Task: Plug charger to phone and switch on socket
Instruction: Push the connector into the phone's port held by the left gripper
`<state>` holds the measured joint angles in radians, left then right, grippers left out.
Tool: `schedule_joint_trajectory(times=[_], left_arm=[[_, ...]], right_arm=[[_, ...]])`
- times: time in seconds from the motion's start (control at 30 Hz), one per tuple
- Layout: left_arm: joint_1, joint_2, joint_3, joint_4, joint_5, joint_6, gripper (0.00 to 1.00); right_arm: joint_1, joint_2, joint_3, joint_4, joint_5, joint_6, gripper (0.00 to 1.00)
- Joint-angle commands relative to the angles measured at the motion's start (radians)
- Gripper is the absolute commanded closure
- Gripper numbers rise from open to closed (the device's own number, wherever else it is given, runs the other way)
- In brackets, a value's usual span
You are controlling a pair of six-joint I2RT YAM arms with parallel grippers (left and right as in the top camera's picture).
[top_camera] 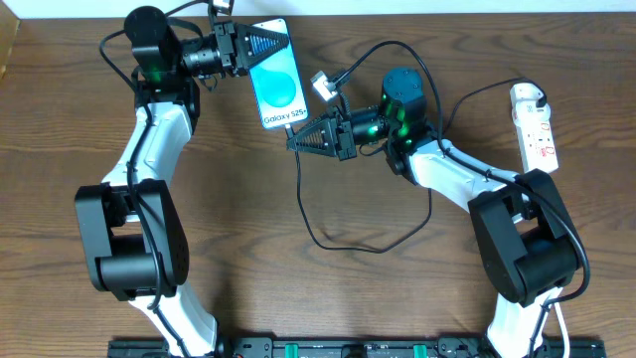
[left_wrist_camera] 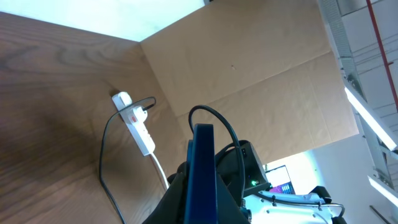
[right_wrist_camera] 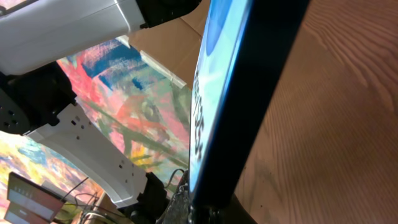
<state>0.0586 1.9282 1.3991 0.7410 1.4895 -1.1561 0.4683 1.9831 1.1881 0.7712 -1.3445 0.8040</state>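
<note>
My left pincer [top_camera: 279, 42] grips the phone [top_camera: 276, 88] by the tabletop's [top_camera: 60, 149] far edge; right pincer [top_camera: 293, 141] pinches the charger [top_camera: 358, 249]; socket [top_camera: 537, 124] hugs the right edge.

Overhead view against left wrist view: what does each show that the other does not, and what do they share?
Only overhead: the phone's lit screen reading "Galaxy S25+", both arms, the left claw gripping its top end, the right claw at its bottom end. Only left wrist: the phone seen edge-on, and a cardboard wall behind the wooden table. Both: the phone, the white power strip, the black charger cable, the table.
</note>
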Motion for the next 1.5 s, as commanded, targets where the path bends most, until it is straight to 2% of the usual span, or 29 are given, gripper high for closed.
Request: schedule_joint_trajectory(times=[0.0, 0.13, 0.3, 0.5, 0.83, 1.47], left_arm=[[0.003, -0.026, 0.014, 0.009, 0.037, -0.016, 0.93], [0.003, -0.026, 0.014, 0.01, 0.036, -0.015, 0.93], [-0.003, -0.026, 0.014, 0.009, 0.035, 0.06, 0.93], [-0.01, -0.026, 0.014, 0.009, 0.037, 0.083, 0.93], [-0.017, -0.026, 0.014, 0.009, 0.047, 0.086, 0.92], [-0.038, -0.026, 0.014, 0.009, 0.074, 0.086, 0.93]], right_arm=[[-0.005, -0.005, 0.005, 0.003, 0.018, 0.003, 0.98], [-0.004, -0.005, 0.005, 0.003, 0.026, 0.01, 0.98], [-0.002, -0.005, 0.005, 0.003, 0.042, 0.037, 0.98], [-0.002, -0.005, 0.005, 0.003, 0.063, 0.038, 0.99], [-0.002, -0.005, 0.005, 0.058, 0.099, 0.064, 0.98], [-0.011, -0.005, 0.005, 0.06, 0.154, 0.064, 0.99]])
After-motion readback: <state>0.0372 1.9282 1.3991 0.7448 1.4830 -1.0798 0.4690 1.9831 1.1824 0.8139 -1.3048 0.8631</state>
